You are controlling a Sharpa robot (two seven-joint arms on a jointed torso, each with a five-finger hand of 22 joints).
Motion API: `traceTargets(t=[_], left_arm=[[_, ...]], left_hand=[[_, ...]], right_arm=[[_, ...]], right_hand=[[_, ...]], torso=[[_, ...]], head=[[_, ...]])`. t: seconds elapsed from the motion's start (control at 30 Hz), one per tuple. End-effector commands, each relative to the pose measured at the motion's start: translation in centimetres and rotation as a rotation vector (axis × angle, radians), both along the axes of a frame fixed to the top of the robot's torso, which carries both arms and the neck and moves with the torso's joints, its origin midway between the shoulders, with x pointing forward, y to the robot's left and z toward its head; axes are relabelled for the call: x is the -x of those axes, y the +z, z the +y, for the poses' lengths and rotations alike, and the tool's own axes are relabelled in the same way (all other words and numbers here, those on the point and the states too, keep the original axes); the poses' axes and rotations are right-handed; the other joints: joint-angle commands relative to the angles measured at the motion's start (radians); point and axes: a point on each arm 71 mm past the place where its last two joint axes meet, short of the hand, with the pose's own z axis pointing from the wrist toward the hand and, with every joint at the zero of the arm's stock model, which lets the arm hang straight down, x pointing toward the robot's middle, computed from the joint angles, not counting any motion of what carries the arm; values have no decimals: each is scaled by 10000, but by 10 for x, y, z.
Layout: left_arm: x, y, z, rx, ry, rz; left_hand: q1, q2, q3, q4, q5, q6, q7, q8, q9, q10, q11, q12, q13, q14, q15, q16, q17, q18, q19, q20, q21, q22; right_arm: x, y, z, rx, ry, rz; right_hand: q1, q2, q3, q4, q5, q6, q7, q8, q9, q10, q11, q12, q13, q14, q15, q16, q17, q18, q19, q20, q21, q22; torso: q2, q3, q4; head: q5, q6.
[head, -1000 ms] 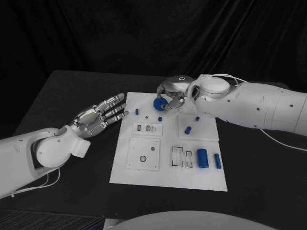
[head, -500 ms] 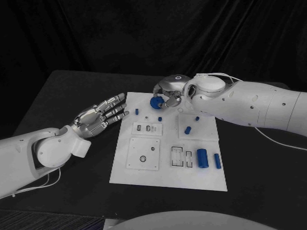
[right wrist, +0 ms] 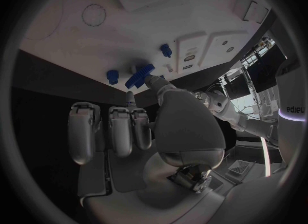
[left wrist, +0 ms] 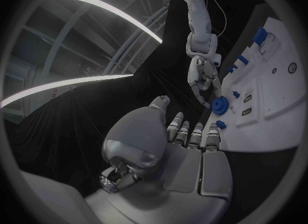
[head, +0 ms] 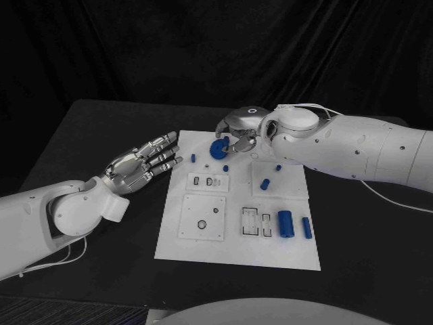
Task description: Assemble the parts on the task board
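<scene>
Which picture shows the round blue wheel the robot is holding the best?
The left wrist view: the blue gear faces the camera, round and clear below the right hand. The head view shows it smaller, partly behind the fingers. The right wrist view shows just its toothed edge.

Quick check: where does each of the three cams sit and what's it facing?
Head view: on the robot's head, looking down at the white task board; both arms show.
Left wrist view: behind the left hand, facing the board's edge.
Right wrist view: behind the right hand, facing the board.
All three share the round blue gear-like part the right hand holds.
</scene>
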Motion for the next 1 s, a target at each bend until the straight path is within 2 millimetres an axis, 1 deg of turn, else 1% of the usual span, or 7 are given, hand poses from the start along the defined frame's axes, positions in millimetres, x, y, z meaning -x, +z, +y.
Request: traceTargets(t=[0.03, 0.17, 0.37, 0.6, 0.73, 0.87, 1.0], left_arm=[[0, 1, -2, 115, -78, -46], [0, 1, -2, 114, -90, -42], [0, 1, -2, 110, -100, -36], [0, 0, -2, 106, -106, -32], [-1, 0, -2, 108, -117, -31], [-1, 0, -2, 107, -114, -35], [-1, 0, -2, 104, -110, -34]], left_hand=[[-103, 1, 9, -76, 60, -26, -47, 36, 9, -15, 28, 53, 14, -15, 68, 51, 10, -182, -5, 94, -35, -16], [-105, 4, 15, -82, 63, -35, -46, 33, 7, -19, 30, 47, 12, -18, 68, 48, 8, -184, -6, 93, -35, -16], [-105, 4, 15, -82, 63, -35, -46, 33, 7, -19, 30, 47, 12, -18, 68, 48, 8, -184, -6, 93, -35, -16], [-109, 11, 26, -93, 69, -48, -44, 30, 5, -26, 31, 37, 8, -20, 69, 48, 7, -187, -6, 92, -35, -16], [-109, 11, 26, -93, 69, -48, -44, 30, 5, -26, 31, 37, 8, -20, 69, 48, 7, -187, -6, 92, -35, -16], [-111, 17, 35, -100, 73, -53, -44, 29, 4, -30, 32, 33, 7, -21, 70, 48, 7, -189, -6, 91, -35, -16], [-111, 17, 35, -100, 73, -53, -44, 29, 4, -30, 32, 33, 7, -21, 70, 48, 7, -189, -6, 91, -35, -16]], right_arm=[[1, -1, 0, 93, 110, 91], [1, -1, -2, 94, 83, 88], [0, -1, -5, 101, 6, 82], [0, -2, -7, 206, -113, 190], [0, -2, -6, 131, -101, 110], [1, -1, -5, 75, -113, 45], [1, -1, -4, 56, -144, 22]], right_hand=[[-81, -9, -43, -18, -121, -7, 14, -42, -66, 1030, 39, 35, 2631, 1067, 56, 27, 2634, 11, 509, 34, -21, 2307], [-83, 7, -45, -21, -129, 42, 21, -36, -78, 1030, 44, 35, 2631, 1067, 59, 27, 2634, 14, 502, 35, -33, 2303], [-104, 55, -59, -22, -172, 184, 44, -33, -124, 1030, 59, 35, 2631, 1067, 70, 27, 2634, 22, 485, 42, -64, 2292], [-109, 136, -56, -31, -288, 282, 36, -97, -208, 1030, 61, 35, 2631, 1067, 77, 27, 2634, 44, 437, 52, -147, 2263], [-66, 201, -60, -91, -490, 284, -1, -274, -353, 1030, 39, 35, 2631, 1067, 66, 27, 2634, 55, 410, 51, -192, 2249], [-12, 263, -135, -184, -1048, 329, -62, -489, -540, 1030, -16, 35, 2631, 1067, 19, 27, 2634, 49, 428, 12, -169, 2259], [23, 290, -159, -223, -1204, 354, -86, -546, -593, 1030, -38, 35, 2631, 1067, 2, 27, 2634, 51, 423, -2, -180, 2255]], torso=[[-1, 8, -14], [0, 9, -6], [-6, 5, -15], [-2, 4, -5], [-1, 5, -7], [4, 4, -9], [3, 3, -6]], head=[[-3, -4], [-11, -5], [-13, -10], [-51, -23], [-49, -30], [-56, -12], [-45, -21]])
